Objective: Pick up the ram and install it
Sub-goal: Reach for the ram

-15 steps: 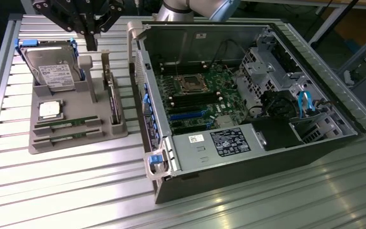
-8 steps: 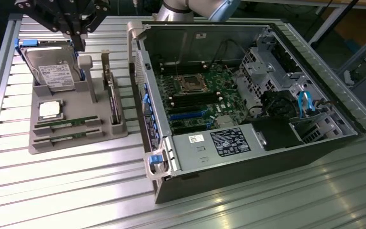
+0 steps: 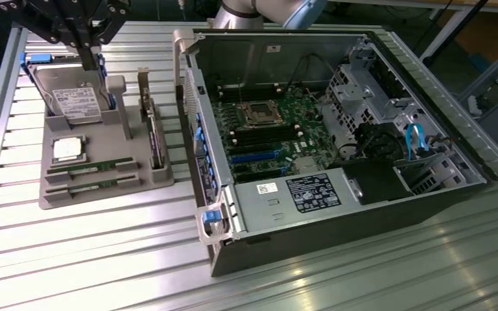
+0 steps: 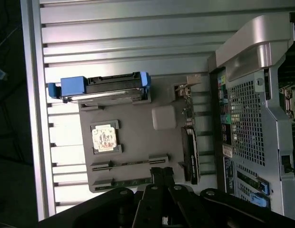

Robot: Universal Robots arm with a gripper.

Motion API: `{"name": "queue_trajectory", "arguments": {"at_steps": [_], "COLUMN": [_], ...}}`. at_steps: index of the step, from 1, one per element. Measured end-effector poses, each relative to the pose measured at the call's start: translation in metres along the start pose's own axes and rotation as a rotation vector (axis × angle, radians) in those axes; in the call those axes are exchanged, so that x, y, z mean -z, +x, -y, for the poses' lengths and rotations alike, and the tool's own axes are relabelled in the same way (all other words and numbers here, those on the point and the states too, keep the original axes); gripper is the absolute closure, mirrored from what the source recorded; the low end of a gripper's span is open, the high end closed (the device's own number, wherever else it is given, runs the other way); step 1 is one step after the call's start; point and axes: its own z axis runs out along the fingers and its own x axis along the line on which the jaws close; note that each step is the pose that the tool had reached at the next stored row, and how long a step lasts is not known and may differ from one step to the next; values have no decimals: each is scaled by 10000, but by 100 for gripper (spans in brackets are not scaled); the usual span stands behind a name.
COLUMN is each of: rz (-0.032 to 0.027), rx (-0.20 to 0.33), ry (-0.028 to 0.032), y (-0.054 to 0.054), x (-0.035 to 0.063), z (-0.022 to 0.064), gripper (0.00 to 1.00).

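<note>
Ram [image 3: 93, 169] on grey tray [image 3: 111, 149], slatted metal table [image 3: 76, 249]

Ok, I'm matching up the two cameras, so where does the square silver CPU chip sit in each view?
Exterior view: the CPU chip lies on the grey tray at the exterior view's left, between the hard drive and the two ram sticks.
Wrist view: the CPU chip lies on the same grey tray, again between the hard drive and the ram sticks.
Shared landmark: the blue-edged hard drive.
</note>
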Motion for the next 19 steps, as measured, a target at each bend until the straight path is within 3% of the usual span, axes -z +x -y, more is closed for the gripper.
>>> {"name": "queue_trajectory", "arguments": {"at_steps": [8, 15, 19], "rz": [-7, -12, -12], "rx": [0, 0, 4], "ry": [1, 1, 1], "y": [244, 347, 351], "x": [5, 7, 8], "z": [19, 26, 27], "gripper": [90, 90, 90]}}
